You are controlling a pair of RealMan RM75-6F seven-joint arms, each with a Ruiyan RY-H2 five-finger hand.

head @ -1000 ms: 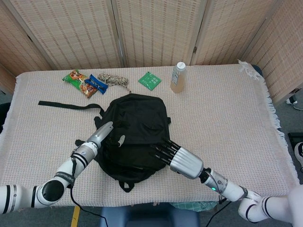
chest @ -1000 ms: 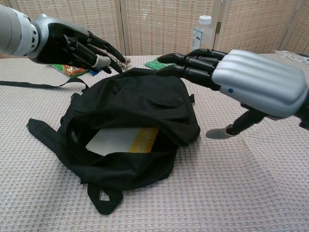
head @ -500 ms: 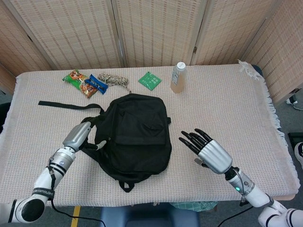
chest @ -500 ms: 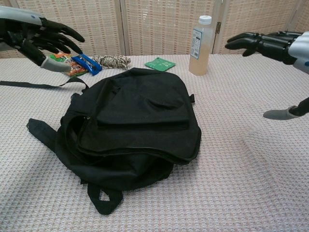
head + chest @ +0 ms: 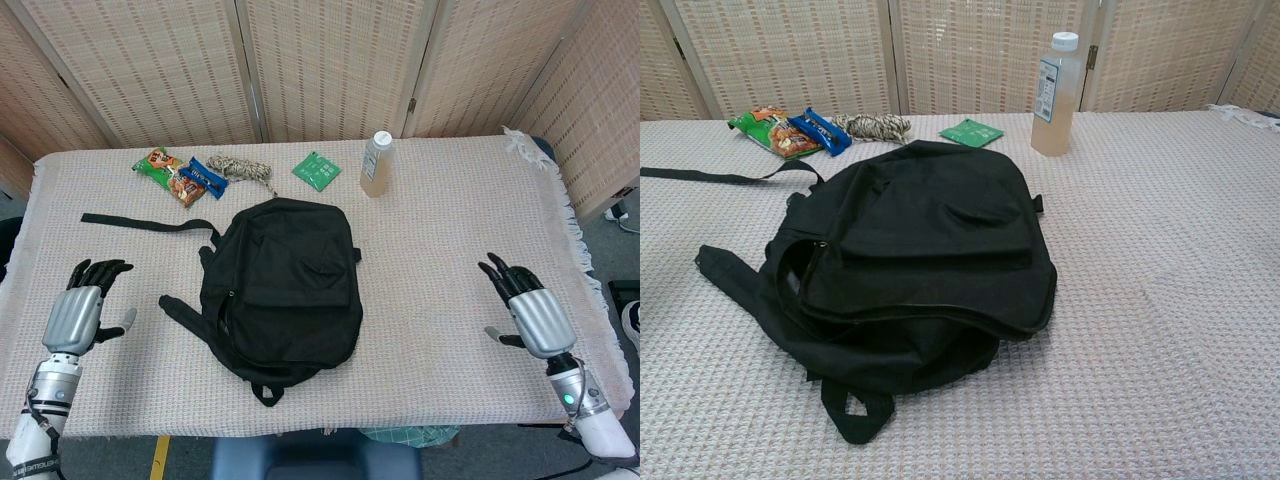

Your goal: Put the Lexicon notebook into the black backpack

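Note:
The black backpack lies flat in the middle of the table, its flap down over the opening; the chest view shows the backpack the same way. The Lexicon notebook is hidden from both views. My left hand hovers over the table's left edge, fingers spread and holding nothing. My right hand is over the right side of the table, fingers apart and also holding nothing. Both hands are well away from the backpack, and neither shows in the chest view.
A bottle of pale liquid stands behind the backpack. A green packet, a coil of rope, a blue bar and a snack bag lie along the back. A black strap trails left.
Both hands pulled back from the backpack to the table's sides. The flap they held up has dropped shut, covering the notebook seen inside one second ago.

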